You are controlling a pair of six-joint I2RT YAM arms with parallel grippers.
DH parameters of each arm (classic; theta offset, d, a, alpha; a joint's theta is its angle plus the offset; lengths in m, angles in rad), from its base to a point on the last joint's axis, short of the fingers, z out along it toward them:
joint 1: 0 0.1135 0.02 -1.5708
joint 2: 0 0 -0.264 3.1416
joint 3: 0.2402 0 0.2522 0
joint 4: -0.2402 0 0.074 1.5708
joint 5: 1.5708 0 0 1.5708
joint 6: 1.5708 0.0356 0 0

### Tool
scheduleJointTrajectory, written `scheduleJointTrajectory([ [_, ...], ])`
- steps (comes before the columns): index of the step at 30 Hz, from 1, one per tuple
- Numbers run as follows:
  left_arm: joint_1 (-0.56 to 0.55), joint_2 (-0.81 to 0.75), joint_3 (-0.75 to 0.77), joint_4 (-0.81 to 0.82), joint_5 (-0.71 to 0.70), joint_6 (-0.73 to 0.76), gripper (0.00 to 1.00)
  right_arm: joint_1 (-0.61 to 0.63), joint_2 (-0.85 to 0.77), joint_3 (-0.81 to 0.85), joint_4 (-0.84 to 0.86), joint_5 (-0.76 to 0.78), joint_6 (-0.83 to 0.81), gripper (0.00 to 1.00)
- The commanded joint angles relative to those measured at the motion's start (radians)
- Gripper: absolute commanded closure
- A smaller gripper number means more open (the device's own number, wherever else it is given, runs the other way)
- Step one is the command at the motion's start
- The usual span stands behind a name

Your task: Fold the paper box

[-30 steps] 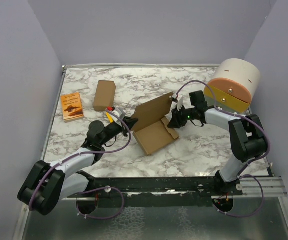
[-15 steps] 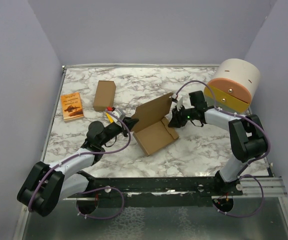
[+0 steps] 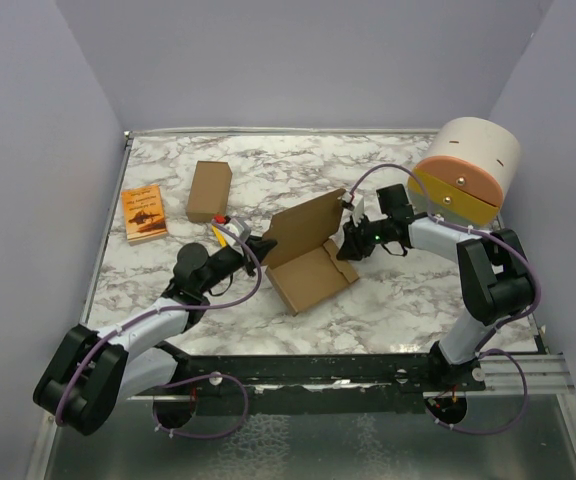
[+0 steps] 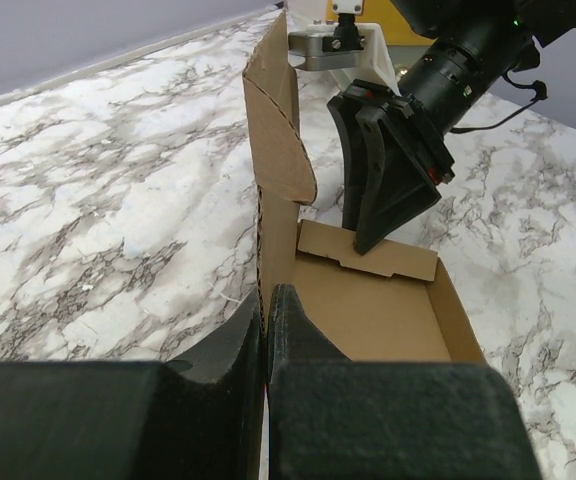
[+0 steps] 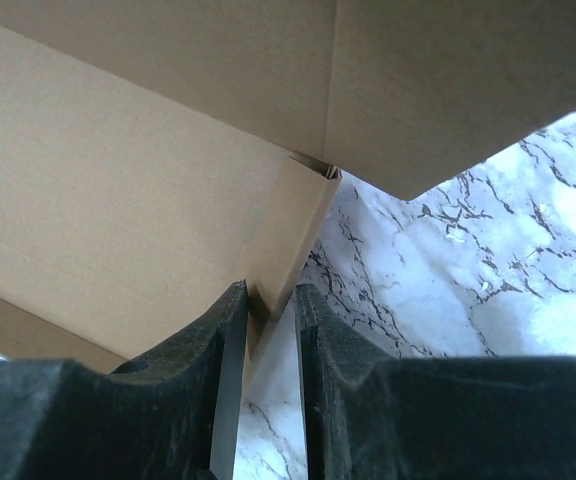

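Up close, not overhead: left gripper (image 4: pixel 266 305) clamps the paper box (image 4: pixel 368 320) wall; right gripper (image 5: pixel 269 297) straddles its flap, slightly ajar.

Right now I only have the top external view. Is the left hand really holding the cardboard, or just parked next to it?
Observer: It is holding it. In the left wrist view the left hand is shut on the edge of the paper box, at the foot of the raised lid.
Reviewer: And the other arm?
Observer: In the right wrist view the right hand has one finger on each side of a cardboard wall. I can't tell whether it is clamped.
Reviewer: Is that wall standing up?
Observer: Yes. The left wrist view shows the far wall upright, with those fingertips coming down onto it from above.
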Motion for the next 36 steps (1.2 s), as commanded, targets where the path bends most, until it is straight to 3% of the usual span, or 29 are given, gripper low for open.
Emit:
scheduleJointTrajectory([
  [1, -0.003, -0.034, -0.006, 0.060, -0.025, 0.019, 1.00, 0.008, -0.006, -0.014, -0.054, 0.010, -0.032, 0.72],
  [5, -0.003, -0.046, -0.014, 0.050, -0.037, 0.022, 1.00, 0.008, -0.018, -0.016, -0.056, -0.004, -0.024, 0.66],
  [19, -0.002, -0.055, -0.037, 0.057, -0.047, 0.024, 1.00, -0.041, -0.053, -0.052, 0.003, -0.132, 0.040, 0.62],
  [36, -0.003, -0.055, -0.041, 0.080, -0.035, 0.005, 1.00, -0.026, -0.037, -0.089, 0.053, -0.056, 0.039, 0.65],
])
